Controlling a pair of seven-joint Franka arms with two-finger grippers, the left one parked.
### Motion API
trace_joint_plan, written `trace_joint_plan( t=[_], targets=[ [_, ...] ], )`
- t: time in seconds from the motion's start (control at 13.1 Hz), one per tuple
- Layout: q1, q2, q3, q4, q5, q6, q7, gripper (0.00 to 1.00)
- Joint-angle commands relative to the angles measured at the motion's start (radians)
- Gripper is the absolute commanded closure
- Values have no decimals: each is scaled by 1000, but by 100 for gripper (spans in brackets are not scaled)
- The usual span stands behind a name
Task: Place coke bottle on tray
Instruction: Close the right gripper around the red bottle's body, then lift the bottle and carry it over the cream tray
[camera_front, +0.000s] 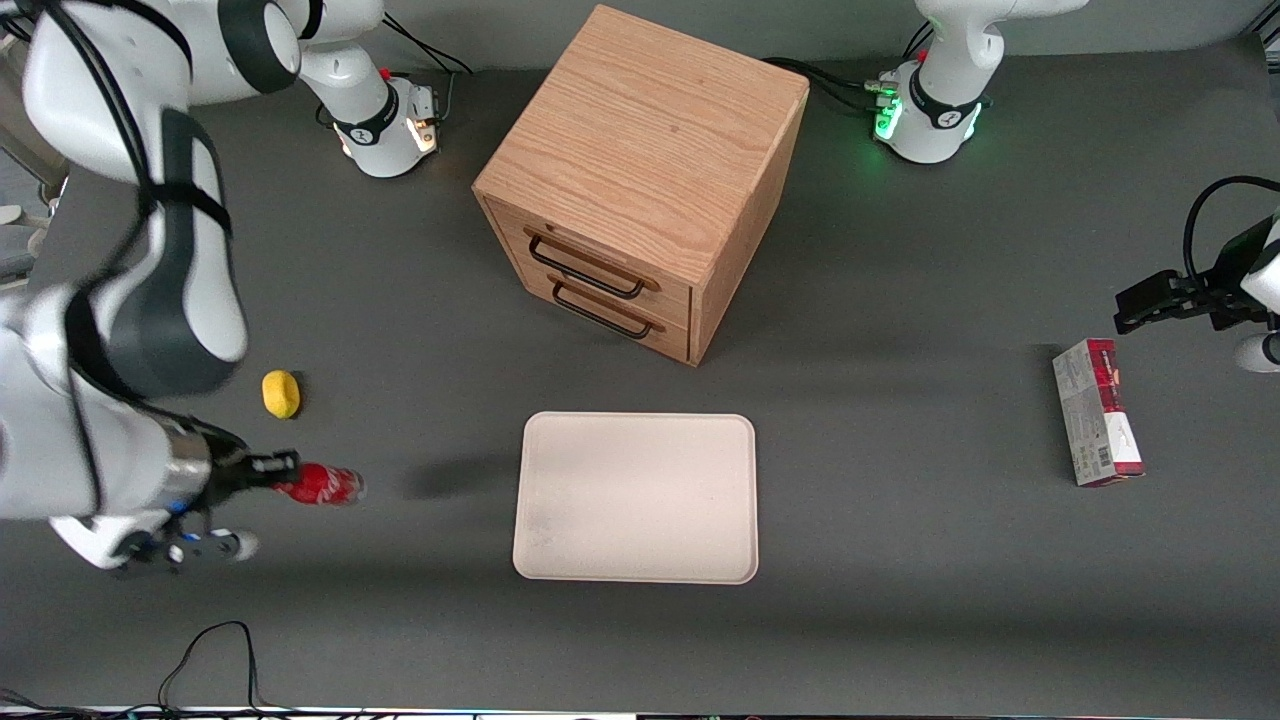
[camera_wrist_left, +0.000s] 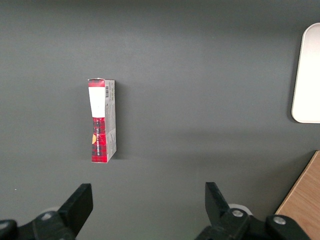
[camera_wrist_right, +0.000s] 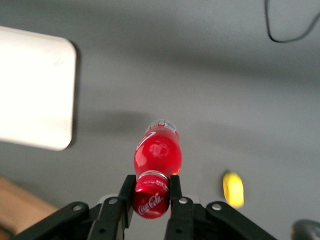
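Coke bottle (camera_wrist_right: 156, 155), small red-labelled plastic, hangs by its cap in my clenched end effector (camera_wrist_right: 151, 192); the cream rectangular tray (camera_front: 636, 497) lies toward the parked arm.

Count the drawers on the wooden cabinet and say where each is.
2. The upper drawer sits directly above the lower drawer in the cabinet front. The pincer holds the coke bottle beside the tray.
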Motion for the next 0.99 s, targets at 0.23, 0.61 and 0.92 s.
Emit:
trace_joint_plan(
  t=[0.23, 0.61, 0.92],
  targets=[
    [10, -175, 1, -23, -10, -133, 16, 100],
    [86, -135, 7, -22, -7, -72, 144, 100],
    [201, -25, 18, -17, -7, 101, 322, 100]
  ],
)
